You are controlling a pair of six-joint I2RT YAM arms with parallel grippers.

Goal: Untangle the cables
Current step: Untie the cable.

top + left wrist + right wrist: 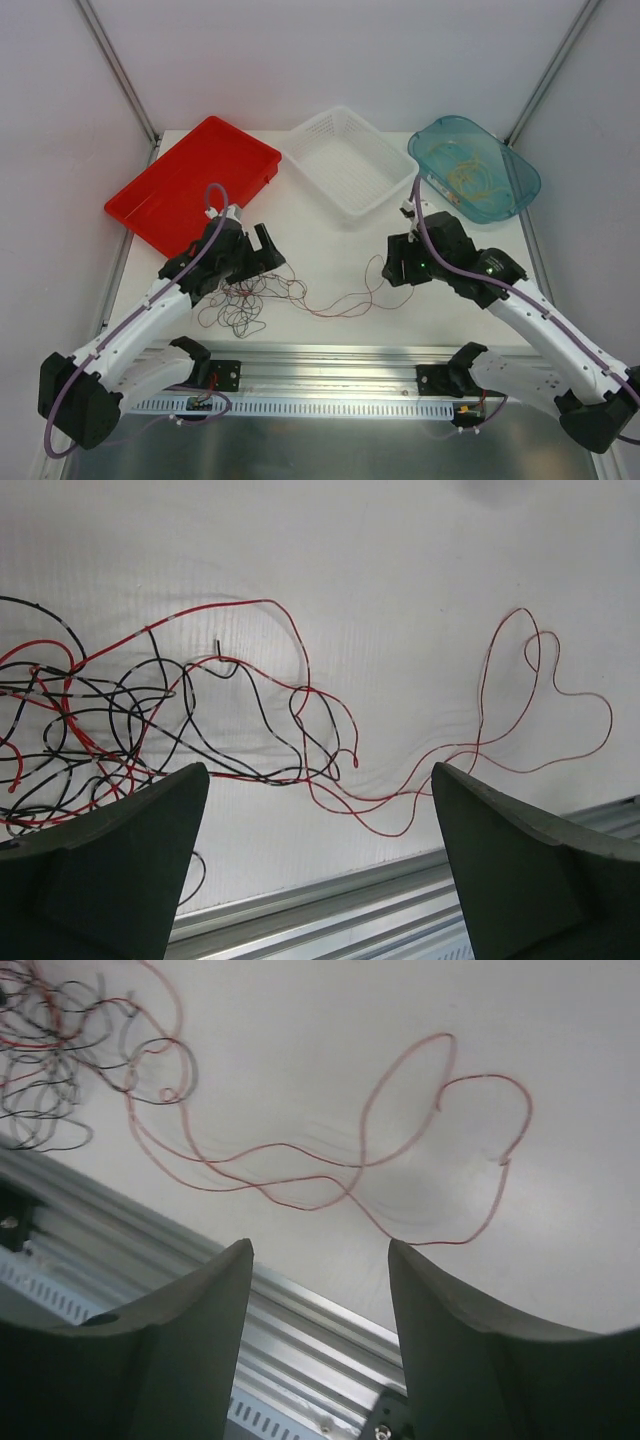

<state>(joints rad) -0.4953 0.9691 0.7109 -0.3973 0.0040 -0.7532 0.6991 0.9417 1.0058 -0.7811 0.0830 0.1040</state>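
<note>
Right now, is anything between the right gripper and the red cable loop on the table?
Nothing visible. The right gripper hangs open just short of the red cable loop, only bare table around it. The main tangle lies off toward the left gripper, not in the path.

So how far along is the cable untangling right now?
Done, it seems: a yellow cable lies in the teal tray. In hand: nothing is gripped. The left tool and right tool both stand open above the table, with one red cable lying stretched out between them, its left end apparently running into the knot. Left to do: the red and black tangle beside the left tool is not yet separated.
</note>
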